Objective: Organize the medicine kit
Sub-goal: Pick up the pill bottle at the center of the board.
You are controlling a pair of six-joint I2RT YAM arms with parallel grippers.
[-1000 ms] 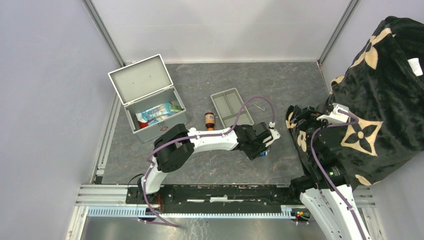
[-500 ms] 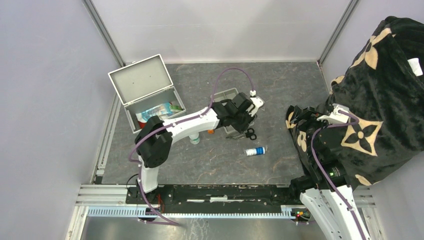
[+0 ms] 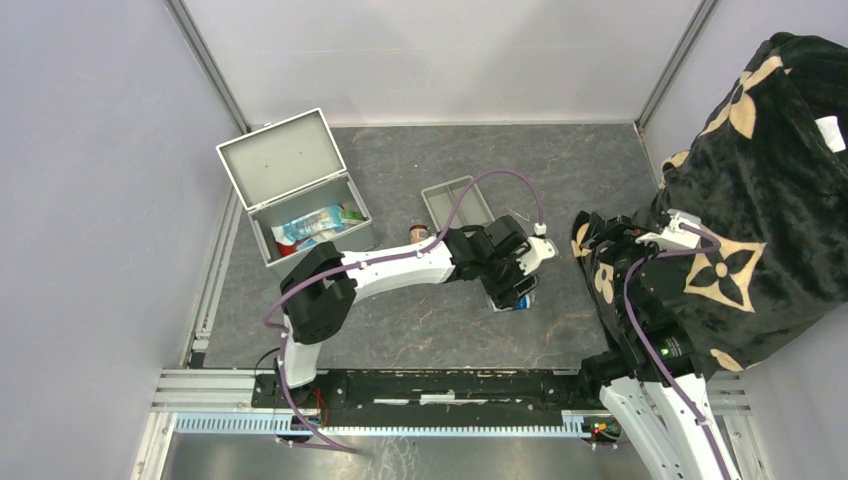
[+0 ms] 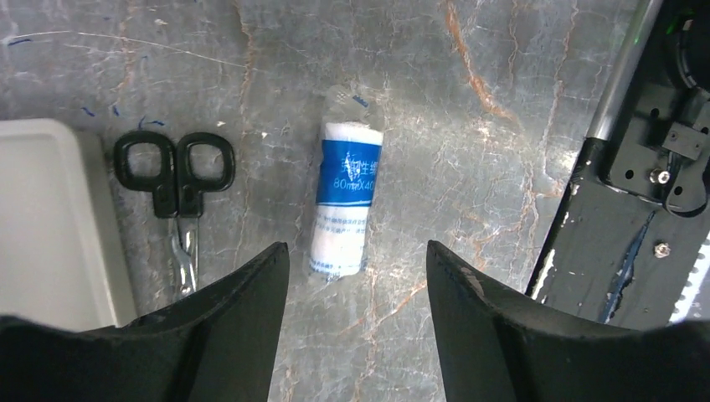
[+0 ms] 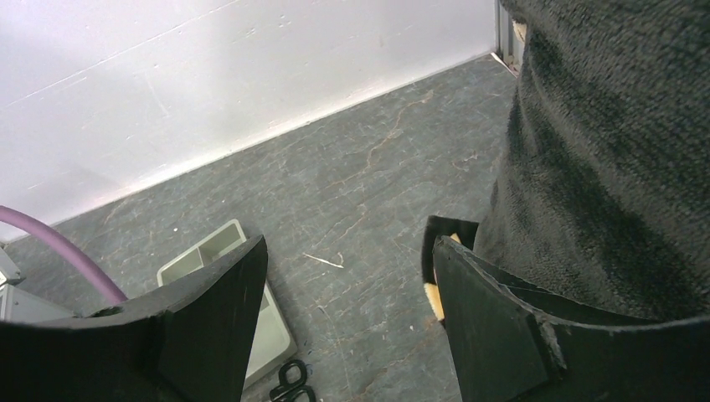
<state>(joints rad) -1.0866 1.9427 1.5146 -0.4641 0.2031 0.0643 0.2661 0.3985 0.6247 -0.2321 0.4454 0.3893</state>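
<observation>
Bench (image 3: 400, 330): dark grey, marbled surface.

Medicine kit (image 3: 283, 160): one, at the far left of the bench, lid tipped back and open. Several packets lie inside; I cannot count them.

Grey tray (image 3: 455, 200): one, mid-bench, well apart from the kit. The left arm crosses its near end.

Amber bottle (image 3: 420, 233): one, partly hidden behind the left arm, between kit and tray.

Bandage roll (image 4: 345, 209): one, white with a blue label, lying flat on the bench.

Scissors (image 4: 176, 180): one pair, black handles, lying between the roll and the tray corner, touching neither.

Left tool (image 4: 356, 251): jaws spread, one to each side of the roll with bench showing on both sides. It has hold of nothing.

Right tool (image 5: 347, 251): jaws wide apart, nothing between them, aimed toward the back wall.

Dark flower-patterned blanket (image 3: 760, 200): one, lying beside the right arm.
</observation>
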